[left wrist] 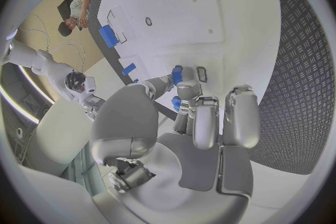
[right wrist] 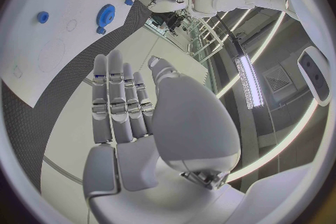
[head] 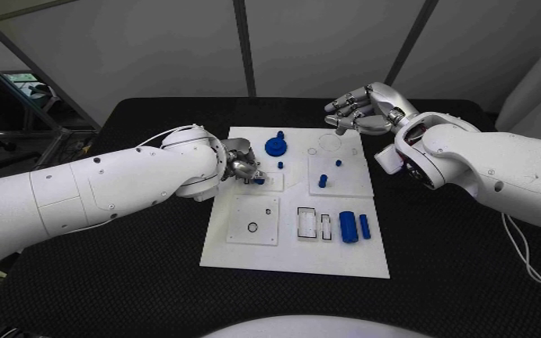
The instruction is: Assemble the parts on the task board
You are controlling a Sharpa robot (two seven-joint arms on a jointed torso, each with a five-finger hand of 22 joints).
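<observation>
Along the near edge of the task board (head: 295, 258) you have bare white plate. Just beyond it, toward the right edge, a thick blue cylinder (head: 349, 226) lies beside a slimmer blue bar (head: 364, 226), with two outlined rectangular slots (head: 306, 223) to their left. A square inset plate (head: 254, 221) sits toward the left edge at the same depth.

At mid-board, two small blue pegs (head: 323, 181) stand upright in the right half. On the left edge your left hand (head: 241, 164) rests low over the board, its fingers closed around a small blue part (head: 258, 181); the left wrist view shows that part (left wrist: 177, 74) pinched at the fingertips (left wrist: 187, 89), just above the white surface.

Toward the far edge, a blue gear (head: 276, 147) stands near the middle, with a round outline (head: 329, 142) to its right.

Past the far right corner, your right hand (head: 363, 111) hangs over the black table (head: 147, 275), holding nothing, fingers loosely extended and close together.
</observation>
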